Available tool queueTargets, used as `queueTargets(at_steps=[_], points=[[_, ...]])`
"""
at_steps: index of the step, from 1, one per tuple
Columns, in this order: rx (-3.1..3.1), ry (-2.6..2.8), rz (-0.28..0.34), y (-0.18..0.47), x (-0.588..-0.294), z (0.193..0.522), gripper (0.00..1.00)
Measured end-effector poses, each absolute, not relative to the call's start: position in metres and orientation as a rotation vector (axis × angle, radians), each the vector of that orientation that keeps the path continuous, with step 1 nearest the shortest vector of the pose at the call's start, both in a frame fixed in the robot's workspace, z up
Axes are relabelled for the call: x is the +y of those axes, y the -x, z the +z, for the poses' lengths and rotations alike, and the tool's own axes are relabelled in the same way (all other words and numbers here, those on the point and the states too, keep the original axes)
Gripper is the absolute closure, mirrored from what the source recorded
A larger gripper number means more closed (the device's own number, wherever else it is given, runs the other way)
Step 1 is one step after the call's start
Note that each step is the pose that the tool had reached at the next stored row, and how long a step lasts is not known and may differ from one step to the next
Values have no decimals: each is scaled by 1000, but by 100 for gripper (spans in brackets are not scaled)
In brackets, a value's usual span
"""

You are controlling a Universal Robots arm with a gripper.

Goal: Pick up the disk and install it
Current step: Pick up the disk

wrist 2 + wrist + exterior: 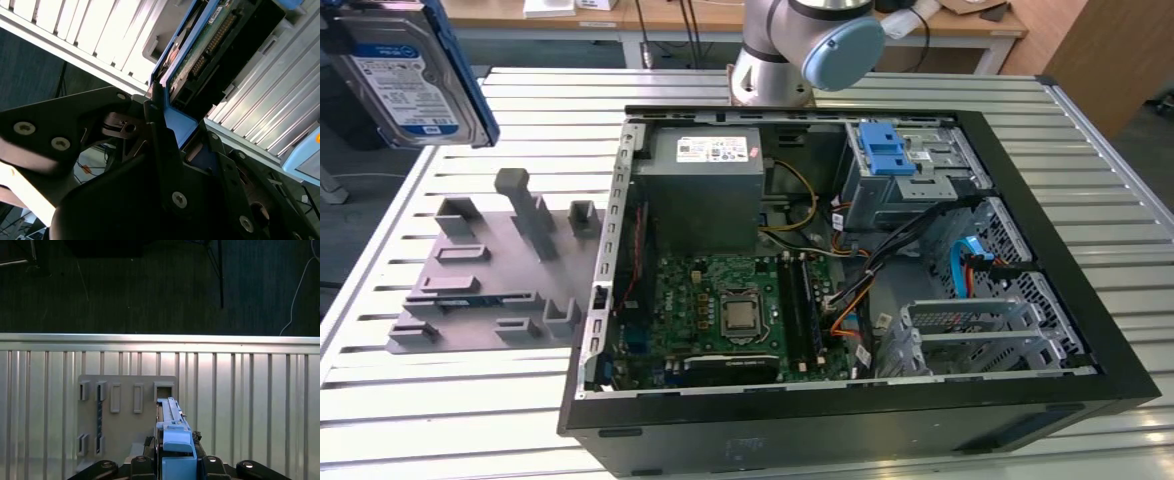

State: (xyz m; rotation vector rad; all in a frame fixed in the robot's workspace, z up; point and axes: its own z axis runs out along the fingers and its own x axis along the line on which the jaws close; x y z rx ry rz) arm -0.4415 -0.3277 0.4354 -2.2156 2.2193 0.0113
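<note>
Gripper point(176, 449) is holding the disk point(400, 75) aloft.
The jaws are clamping its blue carrier frame, its long axis pointing away from them, over the grey fixture point(480, 290) near the surface's point(454, 420) edge, with the open computer case point(854, 430) beside it.

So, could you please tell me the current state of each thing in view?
disk: held clear of the table, clamped in the gripper, not yet installed.
gripper: shut on the disk's blue frame.
grey holder: lying flat on the table, disk not in it.
computer case: lying on its side, open, insides exposed.
</note>
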Motion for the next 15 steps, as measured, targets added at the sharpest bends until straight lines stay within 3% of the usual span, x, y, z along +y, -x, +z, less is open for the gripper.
queueTargets(at_steps=[15], points=[[2219,2216,11,442,-328,450,64]])
